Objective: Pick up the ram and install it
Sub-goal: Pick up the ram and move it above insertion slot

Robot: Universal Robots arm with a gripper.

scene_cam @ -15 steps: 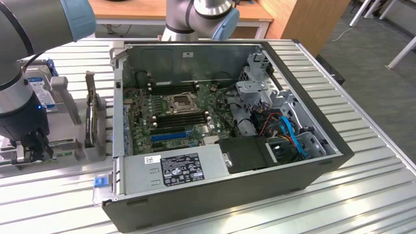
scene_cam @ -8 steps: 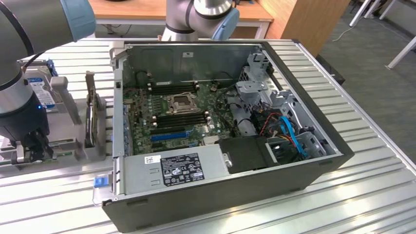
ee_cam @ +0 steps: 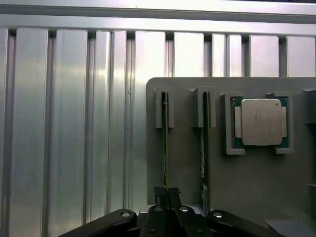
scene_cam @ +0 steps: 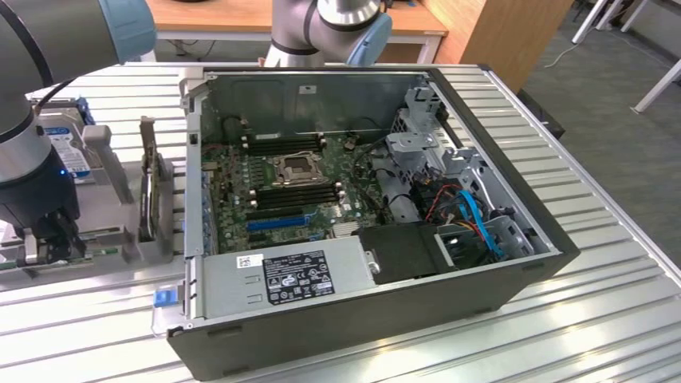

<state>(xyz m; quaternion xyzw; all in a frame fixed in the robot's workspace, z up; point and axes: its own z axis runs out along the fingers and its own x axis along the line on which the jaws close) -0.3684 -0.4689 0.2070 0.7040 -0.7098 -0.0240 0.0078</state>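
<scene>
Ram [ee_cam: 165, 143], thin green stick on edge, pinched by hand [ee_cam: 167, 191]

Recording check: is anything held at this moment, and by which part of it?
The ram, standing on edge in a slot of the gray holder. The jaws are shut across its two flat faces, pinching it at the exposed long edge.

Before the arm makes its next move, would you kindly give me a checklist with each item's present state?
1. Fingers closed on the ram: ok.
2. Ram upright in its groove of the grey holder: ok.
3. Neighbouring stick clear of the fingers: ok.
4. Ram lifted out of the holder: not ok.
5. Computer case open, motherboard exposed: ok.
6. Free memory slot on the motherboard: ok.
</scene>
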